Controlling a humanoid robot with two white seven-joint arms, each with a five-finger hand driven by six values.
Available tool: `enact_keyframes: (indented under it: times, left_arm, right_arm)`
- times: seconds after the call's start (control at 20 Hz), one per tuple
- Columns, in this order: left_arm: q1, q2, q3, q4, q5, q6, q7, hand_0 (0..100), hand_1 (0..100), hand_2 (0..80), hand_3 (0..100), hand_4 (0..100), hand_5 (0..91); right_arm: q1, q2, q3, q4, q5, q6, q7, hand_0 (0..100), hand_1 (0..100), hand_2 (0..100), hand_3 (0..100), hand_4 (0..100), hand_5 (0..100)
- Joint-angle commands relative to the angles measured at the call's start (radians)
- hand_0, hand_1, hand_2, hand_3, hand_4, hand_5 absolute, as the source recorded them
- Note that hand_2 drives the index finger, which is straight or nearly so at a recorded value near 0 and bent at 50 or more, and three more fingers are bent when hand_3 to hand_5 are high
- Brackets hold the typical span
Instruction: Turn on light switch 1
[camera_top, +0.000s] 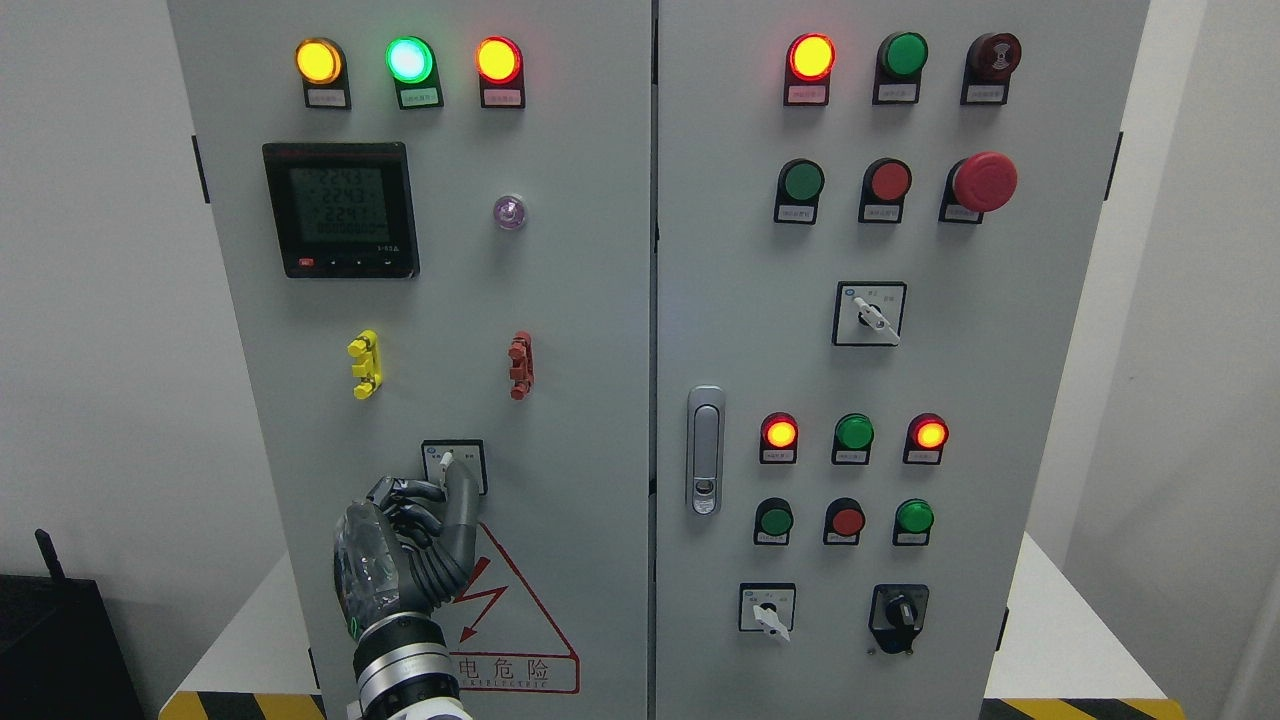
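**Left hand at the rotary switch on the cabinet's left door**

The rotary switch (453, 466) sits low on the left door of the grey control cabinet (600, 300), a small square plate with a white lever at its middle, the lever pointing up and a little to the left. The left hand (410, 545) comes up from the bottom edge just below it. One of its fingers (462, 510) is stretched upward, its tip lying against the lower part of the switch plate beside the lever; the remaining fingers are curled in toward the palm, just left of and below the switch. Whether the tip actually presses on the lever cannot be told. Nothing is clasped in the hand.

Behind the wrist is a red triangular warning sign (510, 620) with a lightning bolt. Above the switch are a yellow clip (365, 364) and a red clip (520, 366), then a digital meter (340, 210), and at the top a row of lit lamps (409, 60), yellow, green and red. The right door carries further lamps, push buttons, a red mushroom button (984, 181) and a door handle (705, 450).
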Motion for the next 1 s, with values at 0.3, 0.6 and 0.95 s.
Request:
enact_keyframes:
  times: [0.3, 0.6, 0.95]
  left_arm:
    - [0.000, 0.000, -0.001, -0.001, 0.002, -0.002, -0.003, 55, 33, 61.4, 91, 89, 79.7]
    - [0.000, 0.000, -0.001, -0.001, 0.002, -0.002, -0.011, 60, 30, 61.0, 92, 89, 79.8]
    - [0.000, -0.002, -0.001, -0.002, 0.002, -0.002, -0.012, 62, 25, 60.7, 92, 89, 79.7]
  right_arm:
    - [-0.001, 0.000, 0.001, 0.000, 0.000, 0.001, 0.001, 12, 39, 0, 0, 0, 0]
    - [0.000, 0.000, -0.001, 0.000, 0.000, 0.001, 0.001, 12, 39, 0, 0, 0, 0]
    - [0.000, 0.000, -0.001, 0.000, 0.001, 0.001, 0.001, 12, 39, 0, 0, 0, 0]
